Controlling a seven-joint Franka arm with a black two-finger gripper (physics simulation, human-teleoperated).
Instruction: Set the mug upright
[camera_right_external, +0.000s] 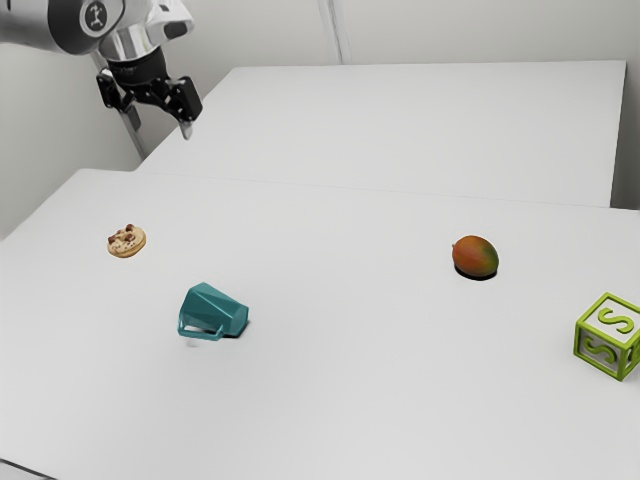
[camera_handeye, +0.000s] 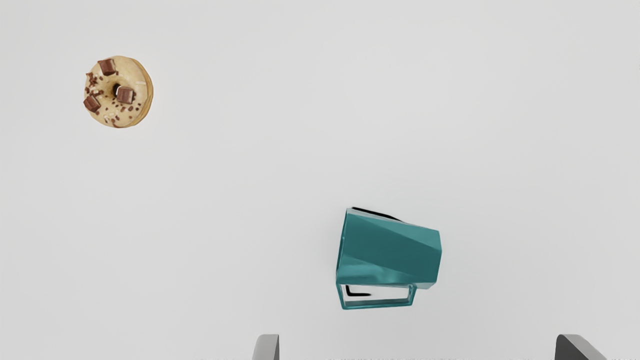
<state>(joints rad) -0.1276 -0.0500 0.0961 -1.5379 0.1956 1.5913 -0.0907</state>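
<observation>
A block (camera_right_external: 606, 338) has a green "S" on two faces; it lies at four o'clock from the mango (camera_right_external: 476, 256) in the exterior view. The teal, faceted mug (camera_right_external: 216, 309) lies on its side on the table (camera_right_external: 380, 400), angular handle toward six o'clock, with the doughnut (camera_right_external: 127, 241) at its ten o'clock. The gripper (camera_right_external: 160, 122) is empty, fingers (camera_handeye: 267, 348) spread wide.

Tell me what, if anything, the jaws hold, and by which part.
Nothing is held: the jaws stand apart, and the mug lies on its side on the table.
</observation>
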